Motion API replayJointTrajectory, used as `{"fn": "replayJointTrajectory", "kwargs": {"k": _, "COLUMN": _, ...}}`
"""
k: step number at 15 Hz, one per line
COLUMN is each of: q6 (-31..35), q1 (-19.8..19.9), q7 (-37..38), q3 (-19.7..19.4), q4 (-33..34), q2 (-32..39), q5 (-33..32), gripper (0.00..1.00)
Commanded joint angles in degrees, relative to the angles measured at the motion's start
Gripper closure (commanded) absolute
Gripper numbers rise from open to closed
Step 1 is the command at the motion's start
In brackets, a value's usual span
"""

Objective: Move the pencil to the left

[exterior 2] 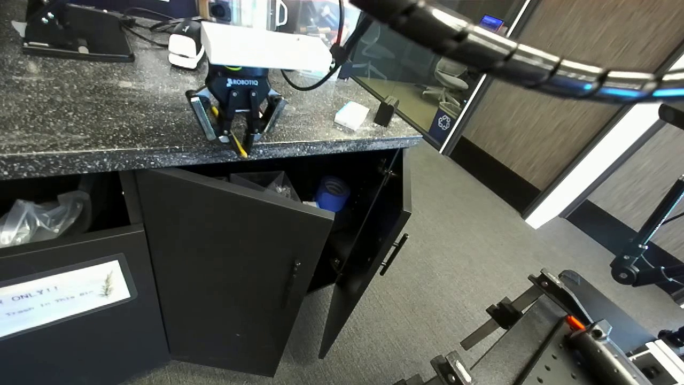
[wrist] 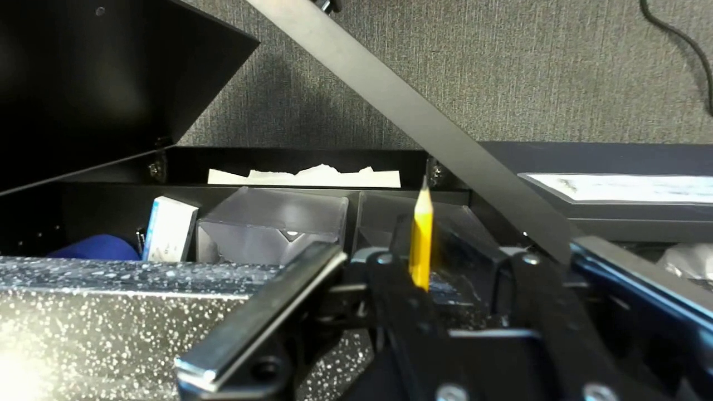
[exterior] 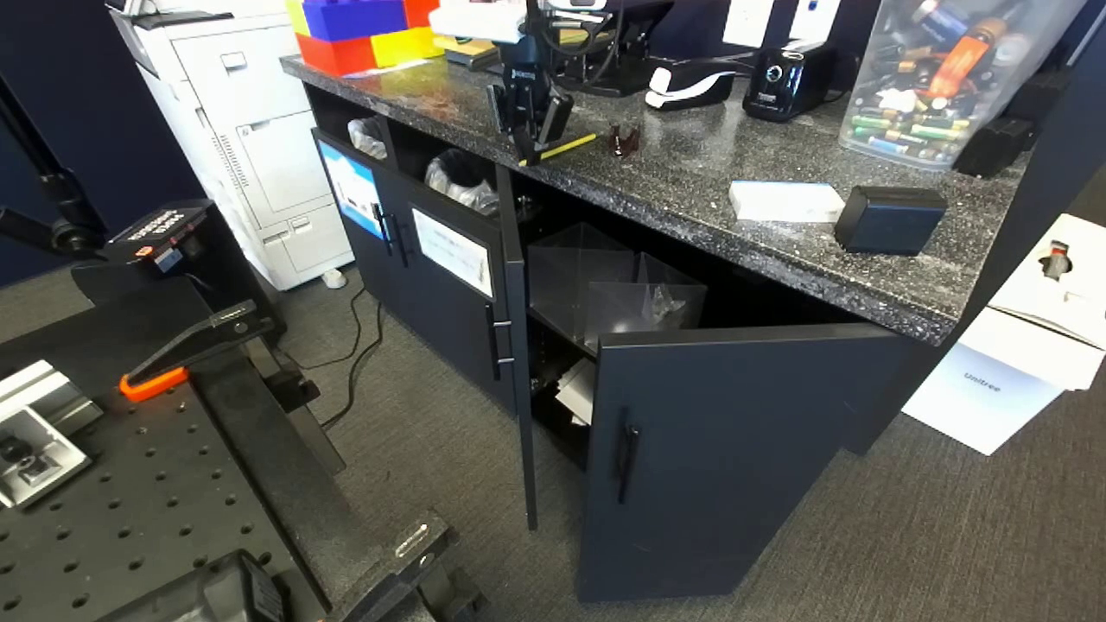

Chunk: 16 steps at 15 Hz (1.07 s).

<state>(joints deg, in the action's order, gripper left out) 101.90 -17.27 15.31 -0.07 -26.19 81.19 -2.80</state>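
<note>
Firstly, we inspected the wrist view. The pencil [wrist: 421, 239] pointed outward, its sharpened tip reaching past the edge of the counter [wrist: 139, 331] and showing against the cupboard [wrist: 117, 206], which held clear boxes [wrist: 273, 228] and a white box [wrist: 170, 228]. The gripper [wrist: 457, 257] had its fingers nearly closed; the pencil lay between them. We found signs of a clamped grip. The pencil's rear part was hidden by the fingers, so we could not confirm contact.

Next, in an exterior view, we noted the pencil's rear end over the counter, near a small brown object [exterior: 624, 141], and its tip at the front edge, with a finger crossing in front of it. Below, a cupboard door [exterior: 717, 466] stood ajar. Whether the pencil rested flat or was slightly raised, we could not establish.

Lastly, in an exterior view, we recorded yellow on both sides of a finger, the tip showing against the counter's front face, with a blue roll [exterior 2: 332, 193] inside the cupboard. The outer finger plates stood well separated.

As to progress, we judged the approach complete, the fingers being down at the pencil. Carrying left appeared all but done, with only releasing outstanding. We could not determine whose left was meant.
</note>
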Motion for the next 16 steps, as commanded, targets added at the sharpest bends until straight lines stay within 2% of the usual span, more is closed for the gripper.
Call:
{"fn": "replayJointTrajectory", "kwargs": {"k": 1, "q6": -1.67, "q1": 0.26, "q7": 1.87, "q3": -0.65, "q4": 1.96, "q2": 1.32, "q5": -0.04, "gripper": 0.96}}
{"fn": "replayJointTrajectory", "kwargs": {"k": 2, "q6": -1.65, "q1": 0.33, "q7": 2.10, "q3": -0.71, "q4": 1.99, "q2": 1.43, "q5": -0.06, "gripper": 0.96}}
{"fn": "replayJointTrajectory", "kwargs": {"k": 3, "q6": -1.73, "q1": 0.42, "q7": 2.42, "q3": -0.69, "q4": 1.98, "q2": 1.49, "q5": 0.05, "gripper": 0.59}}
{"fn": "replayJointTrajectory", "kwargs": {"k": 4, "q6": -1.84, "q1": 0.49, "q7": 2.53, "q3": -0.68, "q4": 1.96, "q2": 1.48, "q5": 0.10, "gripper": 0.57}}
{"fn": "replayJointTrajectory", "kwargs": {"k": 8, "q6": -2.26, "q1": 0.65, "q7": 2.03, "q3": -0.18, "q4": 2.13, "q2": 0.93, "q5": 0.53, "gripper": 0.30}}
{"fn": "replayJointTrajectory", "kwargs": {"k": 12, "q6": -2.51, "q1": 1.23, "q7": -0.11, "q3": 1.61, "q4": -0.06, "q2": -2.82, "q5": 2.09, "gripper": 0.00}}
{"fn": "replayJointTrajectory", "kwargs": {"k": 15, "q6": -6.38, "q1": 1.84, "q7": -1.68, "q3": 3.34, "q4": -0.62, "q2": -6.87, "q5": 4.21, "gripper": 0.00}}
{"fn": "replayJointTrajectory", "kwargs": {"k": 16, "q6": -2.04, "q1": 0.88, "q7": 0.10, "q3": 1.53, "q4": -0.32, "q2": -3.86, "q5": 2.66, "gripper": 0.00}}
